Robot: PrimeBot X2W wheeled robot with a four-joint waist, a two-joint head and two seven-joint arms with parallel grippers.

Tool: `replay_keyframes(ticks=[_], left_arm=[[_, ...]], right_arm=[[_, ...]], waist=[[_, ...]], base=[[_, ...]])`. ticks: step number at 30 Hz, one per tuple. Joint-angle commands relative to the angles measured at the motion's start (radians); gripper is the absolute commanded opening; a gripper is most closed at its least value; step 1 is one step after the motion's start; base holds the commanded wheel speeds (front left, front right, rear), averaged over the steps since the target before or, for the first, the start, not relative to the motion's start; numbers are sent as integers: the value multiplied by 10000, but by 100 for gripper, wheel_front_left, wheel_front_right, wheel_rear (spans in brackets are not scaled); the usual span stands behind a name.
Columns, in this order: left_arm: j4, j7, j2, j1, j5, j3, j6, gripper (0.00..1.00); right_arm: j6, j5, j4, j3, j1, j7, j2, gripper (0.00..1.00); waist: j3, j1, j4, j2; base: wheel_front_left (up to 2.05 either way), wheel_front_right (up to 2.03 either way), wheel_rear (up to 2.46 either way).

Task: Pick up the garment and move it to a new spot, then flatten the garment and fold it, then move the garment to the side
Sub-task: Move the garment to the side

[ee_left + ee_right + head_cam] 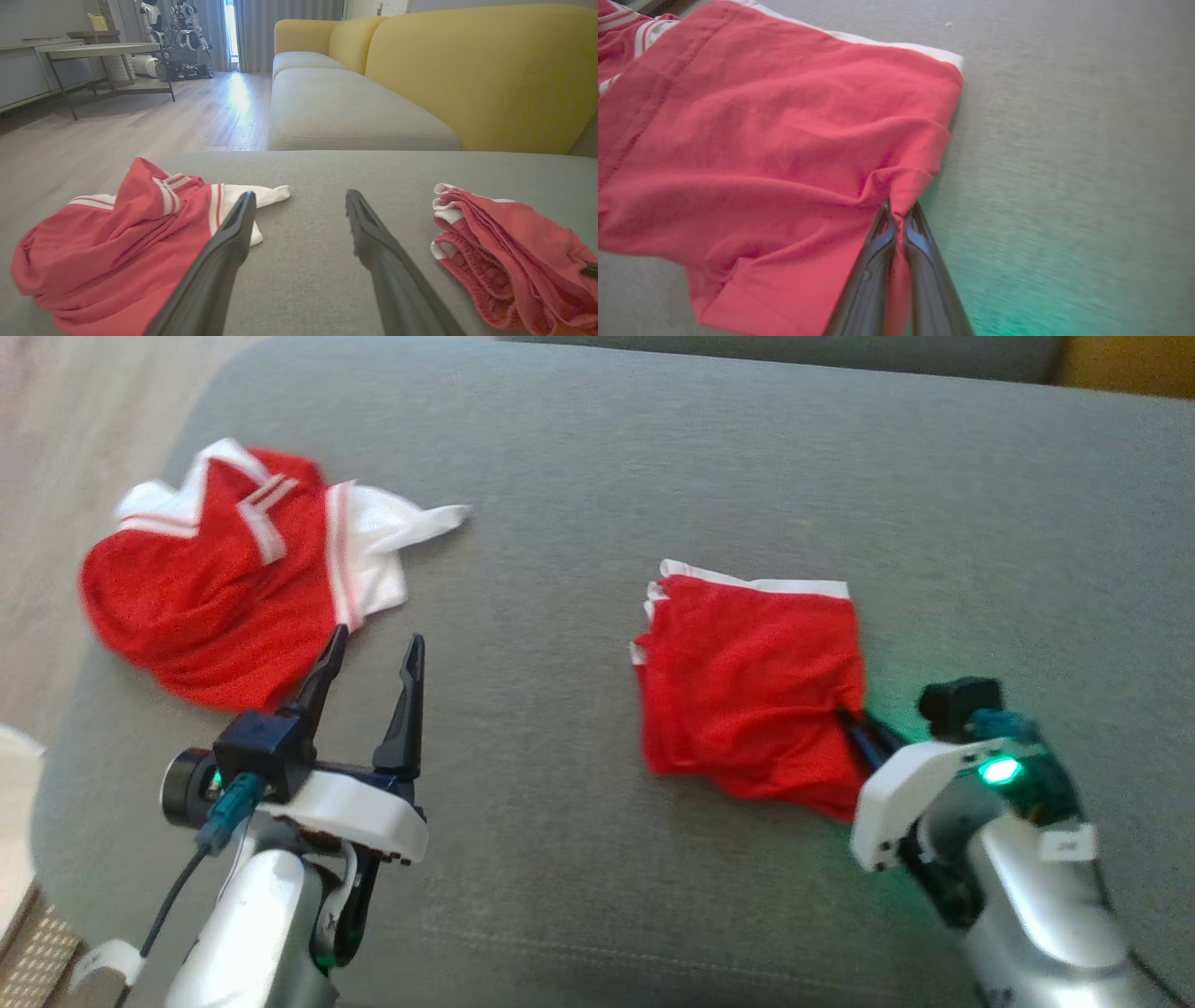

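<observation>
Pinching a fold at the near right edge of the folded red garment [747, 681], the right pincer [851, 721] is clamped tight on the cloth. The garment lies on the grey cushion [597, 476], spreading away from the tips. The left pincer [376, 644] hangs with fingers apart, just beside a crumpled red-and-white garment [205, 597] and well apart from the folded one.

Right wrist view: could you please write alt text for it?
The right end effector is shut on the edge of a folded red garment lying on a grey cushion. A white band trims its far edge.
</observation>
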Motion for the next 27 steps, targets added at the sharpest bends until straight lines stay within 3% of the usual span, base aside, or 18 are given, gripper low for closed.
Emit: replay_keyframes(ticks=[1, 13, 20, 27], left_arm=[[-406, -107, 185, -308, 71, 285, 77, 100], [-976, 41, 275, -764, 168, 56, 25, 100], [-1375, 246, 422, -1364, 361, -151, -107, 100], [-1653, 370, 661, -1736, 446, -159, -165, 100]], right_arm=[[35, 31, -371, 102, -346, 48, -279, 0], [35, 122, -1345, -515, -1530, 1011, -2445, 0], [35, 484, -1666, -712, -2258, 1463, -3772, 0], [35, 1155, -1868, -710, -2976, 1176, -4783, 0]], waist=[[31, 0, -533, 0], [912, 0, -2637, 0], [1788, 0, -3086, 0], [2508, 0, -3198, 0]], base=[[0, 0, 0], [0, 0, 0], [0, 0, 0], [0, 0, 0]])
